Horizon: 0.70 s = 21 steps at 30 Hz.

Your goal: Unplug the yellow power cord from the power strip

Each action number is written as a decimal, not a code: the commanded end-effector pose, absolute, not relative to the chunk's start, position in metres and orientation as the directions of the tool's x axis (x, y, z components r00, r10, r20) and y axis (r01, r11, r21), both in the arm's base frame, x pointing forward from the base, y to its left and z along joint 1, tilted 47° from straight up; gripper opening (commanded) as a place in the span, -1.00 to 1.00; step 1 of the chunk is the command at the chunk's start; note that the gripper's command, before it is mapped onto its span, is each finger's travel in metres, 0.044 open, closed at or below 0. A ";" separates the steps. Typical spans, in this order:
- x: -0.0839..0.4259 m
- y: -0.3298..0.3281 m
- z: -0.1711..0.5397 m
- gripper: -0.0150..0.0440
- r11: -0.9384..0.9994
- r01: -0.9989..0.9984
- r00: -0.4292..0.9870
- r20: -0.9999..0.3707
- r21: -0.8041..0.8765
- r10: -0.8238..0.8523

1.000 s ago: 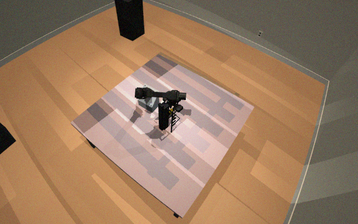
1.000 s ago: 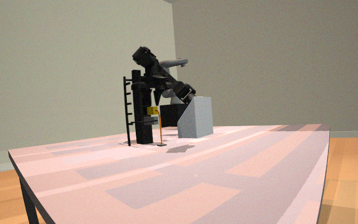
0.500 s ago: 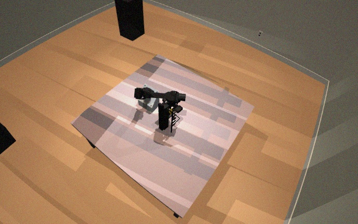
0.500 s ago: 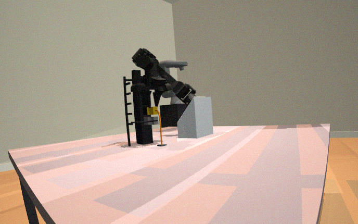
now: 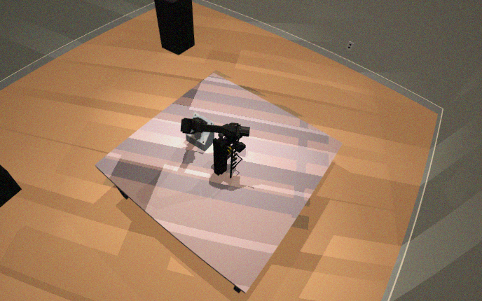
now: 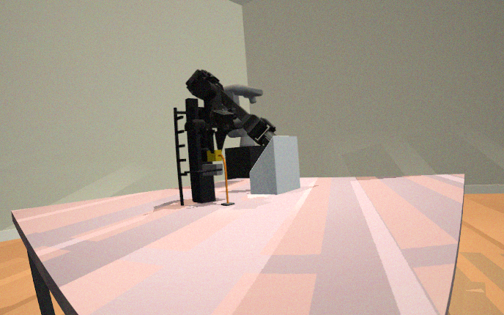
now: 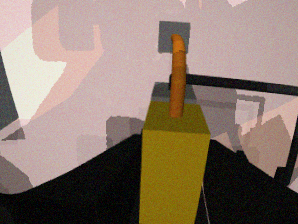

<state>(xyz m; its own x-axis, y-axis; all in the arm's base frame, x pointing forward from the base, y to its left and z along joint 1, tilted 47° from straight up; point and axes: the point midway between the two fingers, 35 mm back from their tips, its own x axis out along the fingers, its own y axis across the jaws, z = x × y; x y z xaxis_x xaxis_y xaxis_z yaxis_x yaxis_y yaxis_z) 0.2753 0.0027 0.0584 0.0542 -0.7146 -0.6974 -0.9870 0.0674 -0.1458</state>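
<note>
The power strip [image 5: 219,159] [image 6: 202,185] is a tall black upright post on the table. The yellow plug [image 6: 214,155] [image 7: 174,175] sits against the strip's side at mid height; its contacts are hidden. The orange-yellow cord [image 6: 225,182] [image 7: 177,80] runs from the plug down to a small dark pad [image 6: 228,204] [image 7: 174,27] on the table. My gripper [image 6: 215,149] [image 7: 173,147] points down from above, its black fingers close against both sides of the plug, shut on it. In the top view the arm and strip mostly hide the fingers.
A grey block [image 6: 212,169] [image 7: 161,91] juts from the strip just below the plug. A thin black rack with short pegs [image 5: 231,166] [image 6: 179,160] stands beside the strip, a bar reaching past the grey block. A pale blue-grey angular box [image 6: 286,163] [image 5: 200,139] stands near the arm's base.
</note>
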 end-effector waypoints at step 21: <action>0.281 0.018 0.044 -0.49 0.067 -0.987 0.057 -0.698 -0.149 -0.714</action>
<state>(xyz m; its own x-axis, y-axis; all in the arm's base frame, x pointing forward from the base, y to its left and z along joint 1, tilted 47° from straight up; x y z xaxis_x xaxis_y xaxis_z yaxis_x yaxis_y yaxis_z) 0.2761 0.0028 0.0552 0.0480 -0.7398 -0.6711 -0.9866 0.0697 -0.1475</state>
